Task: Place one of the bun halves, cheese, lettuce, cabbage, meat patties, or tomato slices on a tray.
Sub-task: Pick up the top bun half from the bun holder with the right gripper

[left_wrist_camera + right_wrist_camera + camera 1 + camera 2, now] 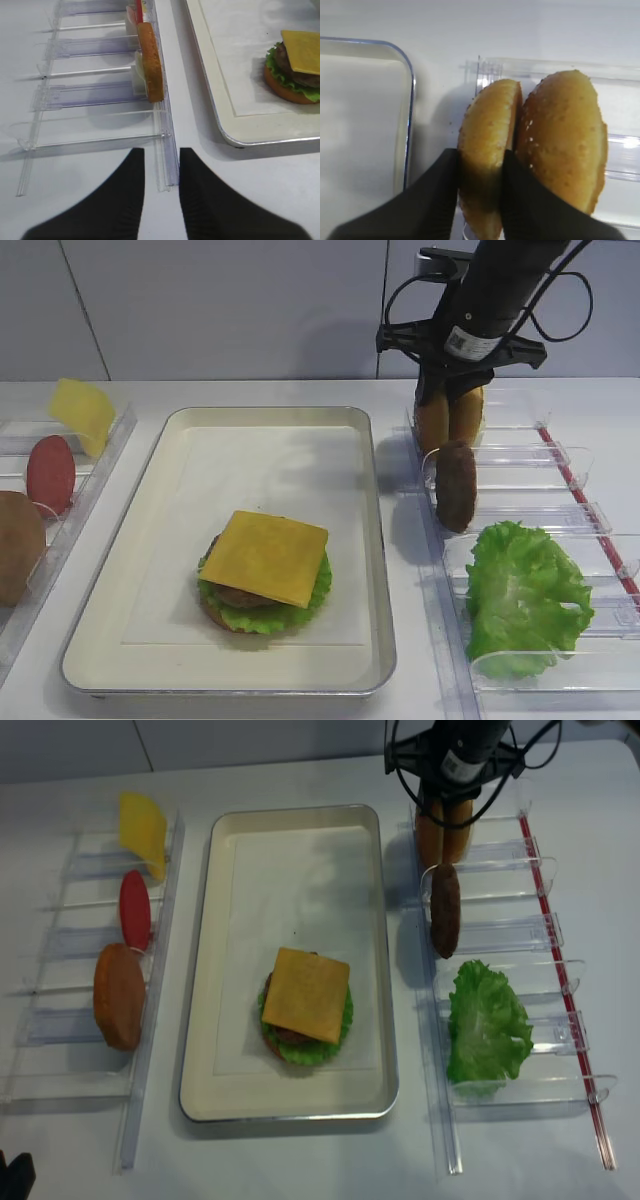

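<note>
In the far right rack, right gripper [480, 172] straddling the left bun half [487, 150], fingers touching its faces, clamp unconfirmed; probably light, squashy, best pinched gently across faces.

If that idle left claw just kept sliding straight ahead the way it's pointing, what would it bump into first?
Probably the clear plastic rack rail right before the left gripper; further along stands a bun half, though depth is hard to judge.

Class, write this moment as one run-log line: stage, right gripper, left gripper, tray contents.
stage: picking bun | right gripper: fingers around left bun half in rack | left gripper: open, idle | tray: bun, lettuce, patty, cheese stacked
</note>
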You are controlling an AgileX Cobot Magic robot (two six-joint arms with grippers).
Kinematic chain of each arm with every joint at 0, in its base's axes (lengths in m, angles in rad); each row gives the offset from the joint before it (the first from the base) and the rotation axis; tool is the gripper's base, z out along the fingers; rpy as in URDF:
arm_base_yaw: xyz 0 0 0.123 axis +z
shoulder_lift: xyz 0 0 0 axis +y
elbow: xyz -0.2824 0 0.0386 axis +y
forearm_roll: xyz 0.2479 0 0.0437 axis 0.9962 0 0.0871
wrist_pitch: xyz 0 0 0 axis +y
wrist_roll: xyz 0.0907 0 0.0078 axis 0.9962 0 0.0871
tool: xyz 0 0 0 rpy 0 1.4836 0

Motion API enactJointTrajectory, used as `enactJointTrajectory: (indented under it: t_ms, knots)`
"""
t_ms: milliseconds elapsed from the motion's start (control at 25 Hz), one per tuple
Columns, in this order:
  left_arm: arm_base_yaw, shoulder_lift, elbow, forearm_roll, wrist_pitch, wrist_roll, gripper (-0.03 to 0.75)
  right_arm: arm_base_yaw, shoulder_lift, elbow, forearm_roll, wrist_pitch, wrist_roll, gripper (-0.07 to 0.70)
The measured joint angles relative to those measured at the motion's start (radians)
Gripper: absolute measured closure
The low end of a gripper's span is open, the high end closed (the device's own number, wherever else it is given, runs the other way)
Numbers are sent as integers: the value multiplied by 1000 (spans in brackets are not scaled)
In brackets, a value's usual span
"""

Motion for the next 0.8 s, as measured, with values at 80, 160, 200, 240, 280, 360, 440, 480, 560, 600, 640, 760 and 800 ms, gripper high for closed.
enactJointTrajectory:
  t_ms: [80, 160, 200, 240, 280, 360, 440, 480, 560, 600, 640, 760, 800]
  knots:
    - [0, 0, 0, 0, 0, -1, 537, 0, 0, -5, -2, 13, 0, 392]
    - [0, 0, 0, 0, 0, -1, 537, 0, 6, -29, -2, 50, 0, 393]
    - [0, 0, 0, 0, 0, -1, 537, 0, 10, -50, -2, 76, 0, 393]
    - [0, 0, 0, 0, 0, -1, 537, 0, 11, -78, 1, 101, 0, 393]
    - [0, 0, 0, 0, 0, -1, 537, 0, 11, -104, 2, 133, 2, 393]
    - [0, 0, 0, 0, 0, -1, 537, 0, 11, -180, 2, 193, 2, 393]
    - [0, 0, 0, 0, 0, -1, 537, 0, 11, -248, 2, 236, 2, 393]
    - [0, 0, 0, 0, 0, -1, 537, 0, 11, -281, 2, 248, 0, 393]
    - [0, 0, 0, 0, 0, -1, 537, 0, 11, -331, 2, 258, -8, 393]
    - [0, 0, 0, 0, 0, -1, 537, 0, 7, -343, 14, 260, -14, 398]
    - [0, 0, 0, 0, 0, -1, 537, 0, 0, -350, 42, 261, -28, 401]
    - [0, 0, 0, 0, 0, -1, 537, 0, -11, -355, 179, 270, -102, 401]
    - [0, 0, 0, 0, 0, -1, 537, 0, -13, -355, 228, 272, -122, 401]
